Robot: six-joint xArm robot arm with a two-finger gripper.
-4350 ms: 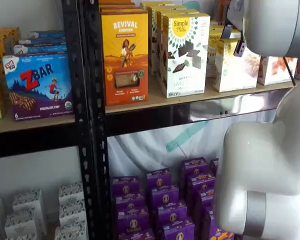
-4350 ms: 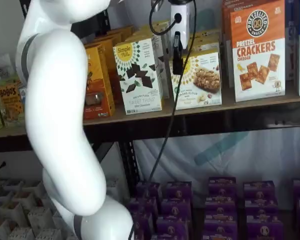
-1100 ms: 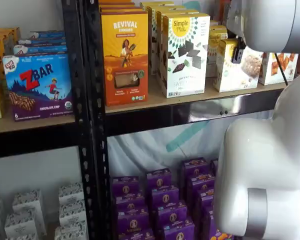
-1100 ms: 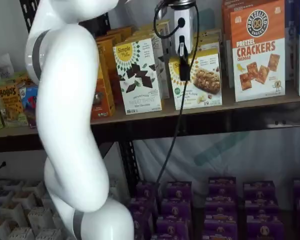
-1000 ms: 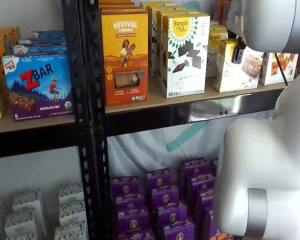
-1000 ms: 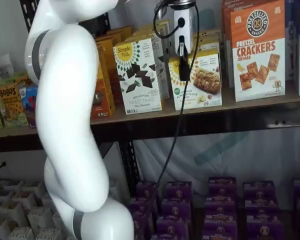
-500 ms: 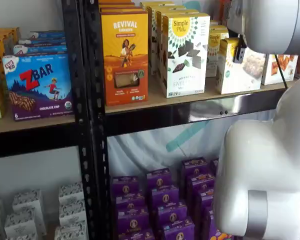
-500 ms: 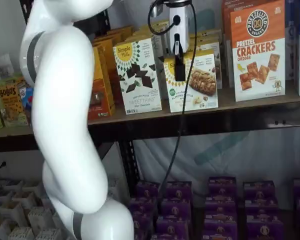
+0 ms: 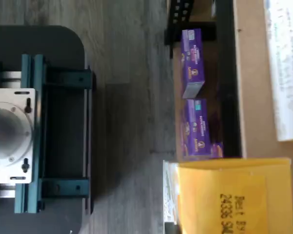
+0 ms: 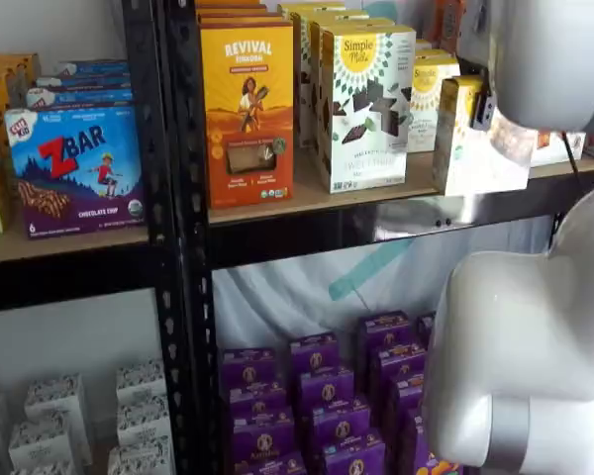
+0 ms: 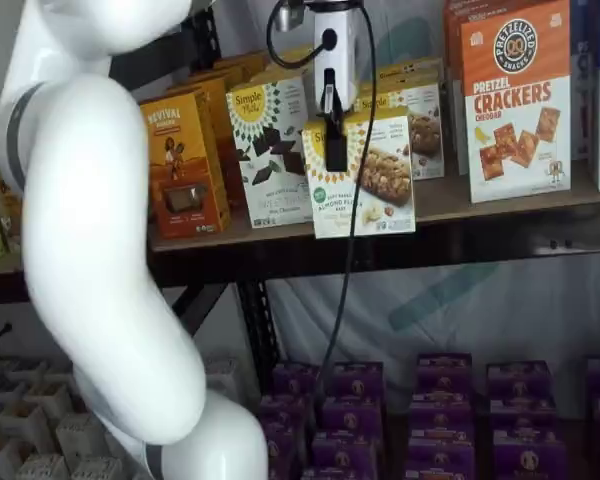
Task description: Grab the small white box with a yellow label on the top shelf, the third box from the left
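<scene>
Our jaws (image 11: 334, 150) are clenched on the white box (image 11: 365, 175), which a second ago stood on the top shelf (image 11: 500, 195). It now hangs past the shelf's front edge, lifted clear. We judge the grab done.

gripper (image 11: 334, 135) hangs from the white arm (image 11: 100, 250), fingers clamped (holding a box).

"REVIVAL" on orange box (image 10: 247, 99); "ZBAR" on purple-blue box (image 10: 75, 170); "PRETZEL CRACKERS" on orange-white box (image 11: 515, 100).
</scene>
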